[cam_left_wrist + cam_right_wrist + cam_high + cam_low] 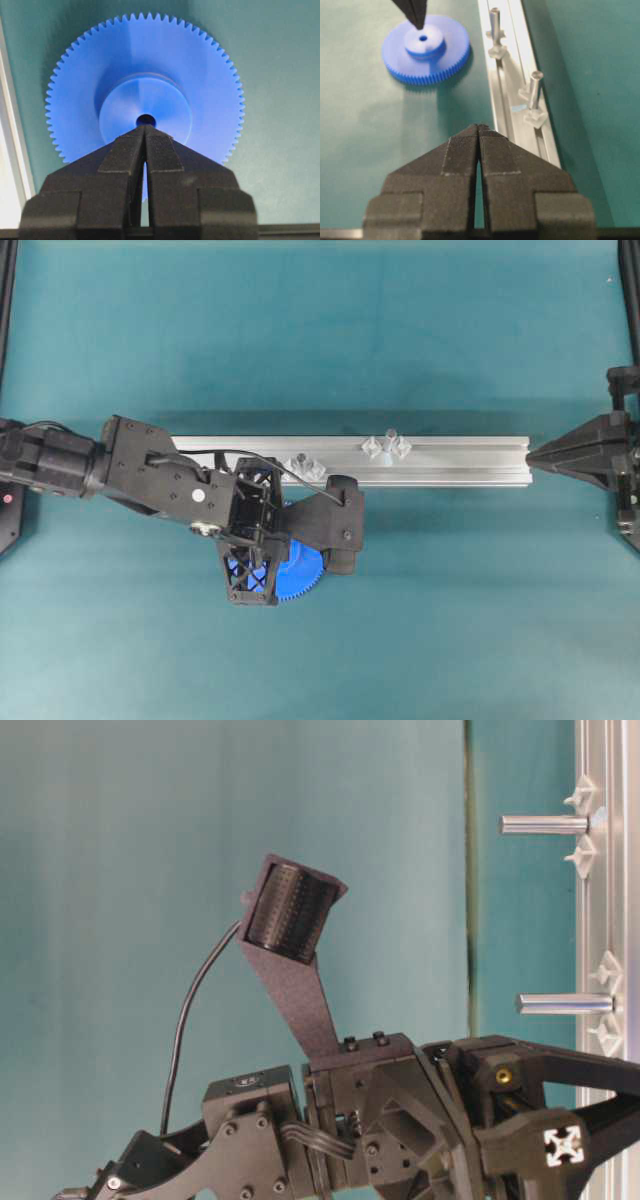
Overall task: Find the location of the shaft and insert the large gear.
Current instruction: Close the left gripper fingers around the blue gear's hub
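Left gripper (pixel 145 134): I find the jaws closed, the tips meeting and only a thin slit lower down between the fingers. Nothing is clamped in them. The tips sit over the hub (pixel 145 100) of the gear (pixel 150 55), right at the edge of its dark centre hole (pixel 145 120). From the right wrist view they point down at the hub. I cannot tell whether they touch it or stand just above it.

Gear: it lies flat on the table (pixel 320 340), hub side up, beside the rail (pixel 460 455) on its near side and apart from it. In the overhead view most of it is covered by the left wrist, with only part of the toothed rim showing. Its bore is open and it is not on the shaft.

Rail: a long aluminium profile lying flat across the table. Two upright pins stand on its top face, each seated between two clear pieces (pixel 372 448). The shaft (pixel 388 440) stands near the rail's middle, towards the far edge. The second pin (pixel 303 466) stands closer to the left arm, towards the near edge, with the gear near it. The shaft carries nothing.

Right gripper (pixel 478 131): jaws closed tip to tip, holding nothing. Overhead, its tips are at the right end of the rail, in line with it. I cannot tell whether they touch the end face. It is well apart from the gear.
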Controlling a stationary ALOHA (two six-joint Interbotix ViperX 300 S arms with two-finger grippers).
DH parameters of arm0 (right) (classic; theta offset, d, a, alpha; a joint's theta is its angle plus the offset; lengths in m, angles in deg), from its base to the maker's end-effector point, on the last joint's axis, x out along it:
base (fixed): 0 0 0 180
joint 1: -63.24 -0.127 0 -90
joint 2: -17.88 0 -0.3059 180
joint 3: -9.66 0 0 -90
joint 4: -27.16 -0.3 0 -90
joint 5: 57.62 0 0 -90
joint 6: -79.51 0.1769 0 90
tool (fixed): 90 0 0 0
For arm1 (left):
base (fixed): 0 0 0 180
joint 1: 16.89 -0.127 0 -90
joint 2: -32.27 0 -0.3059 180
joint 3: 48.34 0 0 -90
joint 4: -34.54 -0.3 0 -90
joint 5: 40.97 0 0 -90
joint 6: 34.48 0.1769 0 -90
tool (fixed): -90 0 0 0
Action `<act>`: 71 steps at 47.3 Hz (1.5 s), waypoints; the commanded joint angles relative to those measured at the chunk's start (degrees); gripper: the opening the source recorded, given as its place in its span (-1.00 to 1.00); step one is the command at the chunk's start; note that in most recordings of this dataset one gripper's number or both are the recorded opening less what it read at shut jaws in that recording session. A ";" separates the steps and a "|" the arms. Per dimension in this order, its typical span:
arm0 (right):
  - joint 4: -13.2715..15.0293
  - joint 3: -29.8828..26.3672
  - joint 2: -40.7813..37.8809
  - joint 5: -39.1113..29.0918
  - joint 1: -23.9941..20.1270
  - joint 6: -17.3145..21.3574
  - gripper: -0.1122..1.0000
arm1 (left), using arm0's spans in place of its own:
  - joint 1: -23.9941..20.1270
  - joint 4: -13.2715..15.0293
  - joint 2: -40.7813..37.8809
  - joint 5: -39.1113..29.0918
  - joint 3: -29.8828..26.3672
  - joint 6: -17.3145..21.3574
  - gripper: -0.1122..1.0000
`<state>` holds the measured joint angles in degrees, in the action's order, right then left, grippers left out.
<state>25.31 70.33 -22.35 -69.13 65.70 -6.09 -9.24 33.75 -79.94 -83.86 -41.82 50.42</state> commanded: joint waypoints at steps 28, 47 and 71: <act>-0.09 -0.35 -0.26 0.26 0.00 2.46 -0.80 | 0.44 -0.18 1.05 1.41 0.53 0.44 0.36; -0.09 -0.44 -0.18 0.26 0.09 2.46 -0.80 | 0.44 -0.18 0.44 1.41 0.18 0.62 0.90; -0.09 -0.09 -0.18 0.18 0.09 2.46 -0.80 | 0.26 -0.44 -1.41 1.14 -1.41 0.70 0.90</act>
<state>25.31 70.86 -22.26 -69.22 65.70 -4.16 -9.15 33.58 -82.58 -82.81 -42.17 51.04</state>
